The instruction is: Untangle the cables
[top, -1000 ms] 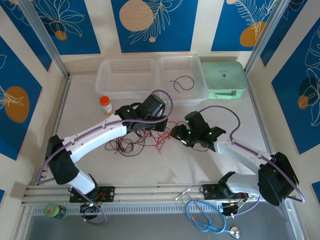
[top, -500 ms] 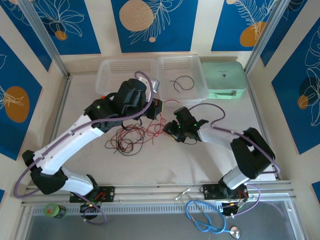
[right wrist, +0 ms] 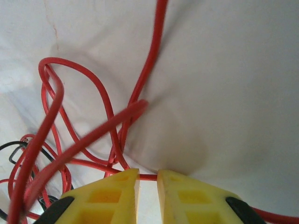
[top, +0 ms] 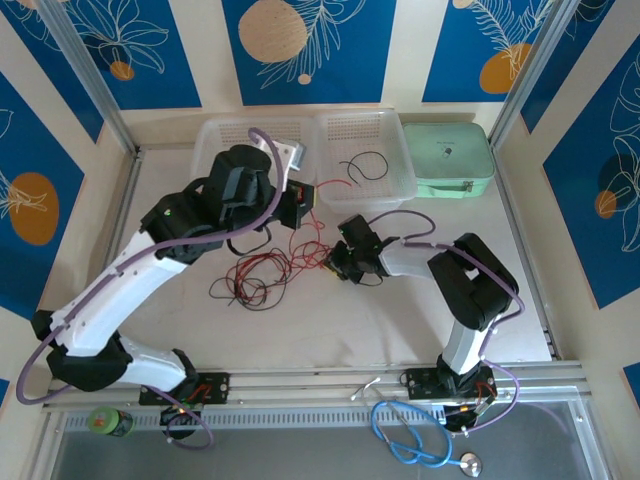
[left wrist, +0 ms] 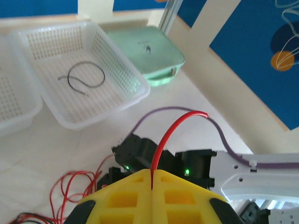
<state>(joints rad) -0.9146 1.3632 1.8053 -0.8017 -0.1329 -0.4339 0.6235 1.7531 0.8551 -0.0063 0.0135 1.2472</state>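
Observation:
The cables lie as a red and black tangle (top: 262, 272) on the white table, left of centre. My left gripper (top: 305, 205) hangs above the tangle near the baskets, shut on one red cable (left wrist: 175, 128) that arcs up out of its yellow fingertips (left wrist: 152, 171). My right gripper (top: 335, 262) sits low at the tangle's right edge. Its jaws (right wrist: 147, 173) stand a narrow gap apart, and a red cable strand (right wrist: 148, 177) runs across that gap against the tabletop. More red loops (right wrist: 100, 98) and a bit of black cable (right wrist: 14, 148) lie just beyond it.
Two clear mesh baskets (top: 250, 150) stand at the back; the right one (top: 395, 180) holds a lone black cable (top: 362, 167). A mint green case (top: 448, 158) sits to their right. A light blue stethoscope and a green bottle (top: 110, 420) lie at the near rail.
My left arm rose and swung back toward the baskets, drawing the red cable up. My right gripper slid left to the tangle's edge and its jaws narrowed.

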